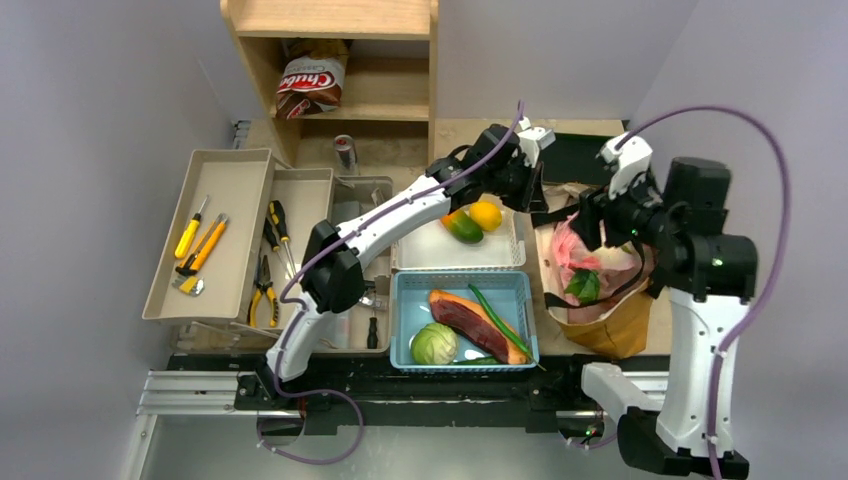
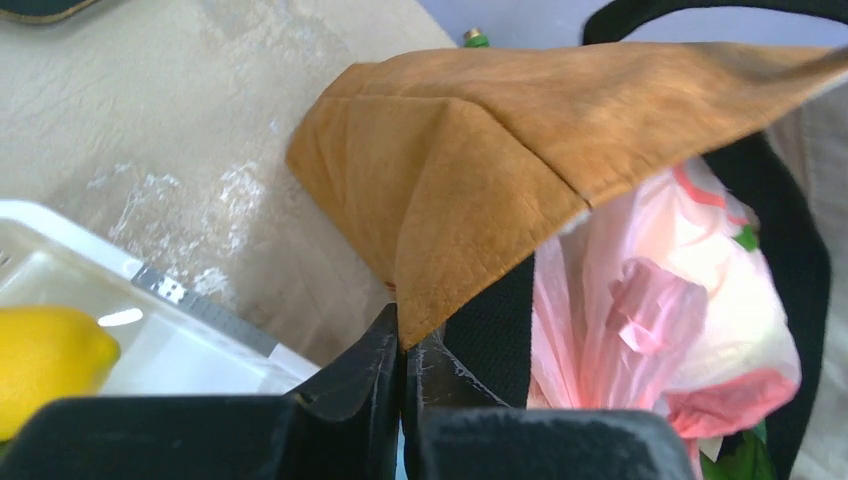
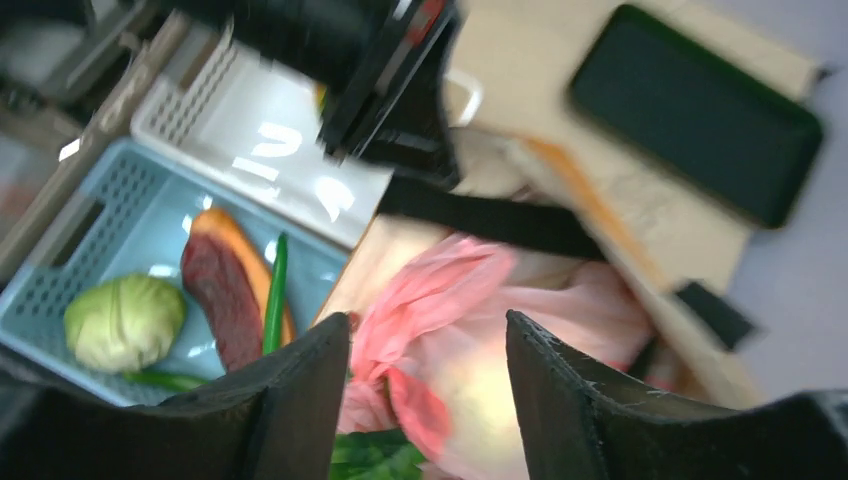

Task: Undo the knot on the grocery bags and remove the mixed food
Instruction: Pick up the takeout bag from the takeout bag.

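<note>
Two baskets (image 1: 440, 250) left of brown paper bag (image 2: 480, 170), one black strap (image 3: 490, 218) across pink bag (image 3: 450, 290), left gripper (image 2: 402, 360) pinched the paper bag's edge, right gripper (image 3: 428, 390) stood open, empty.

Left arm (image 1: 375, 225), right arm (image 1: 700, 345): white link shells, black rounded joint housings, black bases. One purple cable (image 1: 784, 185) per arm, looped loose from base to wrist. Small green light (image 1: 716, 262) on a right-arm joint housing. Left end effector (image 2: 403, 345), right end effector (image 3: 428, 325): matte black wedge fingers (image 3: 300, 400), edges scuffed pale grey.
</note>
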{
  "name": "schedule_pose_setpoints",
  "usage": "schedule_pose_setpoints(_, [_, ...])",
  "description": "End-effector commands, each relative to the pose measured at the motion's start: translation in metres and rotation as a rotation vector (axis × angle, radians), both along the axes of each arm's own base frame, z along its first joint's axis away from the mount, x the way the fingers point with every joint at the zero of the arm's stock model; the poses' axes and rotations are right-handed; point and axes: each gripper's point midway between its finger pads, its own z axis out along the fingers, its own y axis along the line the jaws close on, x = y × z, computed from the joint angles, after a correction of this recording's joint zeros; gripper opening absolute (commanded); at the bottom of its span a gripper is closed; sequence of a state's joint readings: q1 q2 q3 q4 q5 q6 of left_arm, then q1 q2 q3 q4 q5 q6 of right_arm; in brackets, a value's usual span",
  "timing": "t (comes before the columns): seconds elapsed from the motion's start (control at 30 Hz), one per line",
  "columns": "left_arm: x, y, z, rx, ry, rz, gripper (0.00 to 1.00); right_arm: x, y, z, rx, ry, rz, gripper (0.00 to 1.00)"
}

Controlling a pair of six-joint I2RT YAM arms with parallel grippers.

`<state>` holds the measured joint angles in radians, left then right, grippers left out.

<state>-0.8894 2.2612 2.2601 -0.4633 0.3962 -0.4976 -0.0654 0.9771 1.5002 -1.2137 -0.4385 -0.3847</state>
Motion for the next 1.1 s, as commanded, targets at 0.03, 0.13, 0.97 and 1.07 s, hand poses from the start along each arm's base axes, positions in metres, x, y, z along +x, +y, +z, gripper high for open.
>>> schedule_pose_setpoints(0.03, [0.004, 0.019, 0.008, 0.017, -0.044, 0.046, 0.00, -0.011, -0.040, 0.067, -0.048, -0.067, -0.310, 0.65])
schedule_pose_setpoints(0.13, [-0.001, 0.025, 0.014, 0.008, -0.054, 0.040, 0.00, -0.006, -0.076, 0.067, -0.164, -0.049, -0.482, 0.70])
schedule_pose_setpoints(0.97, [-0.056, 0.081, 0.136, -0.248, -0.501, -0.163, 0.77, -0.016, -0.128, -0.025, -0.147, 0.265, -0.621, 0.00])
schedule_pose_setpoints(1.07, [-0.095, 0.091, 0.146, -0.280, -0.645, -0.317, 0.98, -0.015, -0.125, -0.025, -0.133, 0.269, -0.609, 0.00])
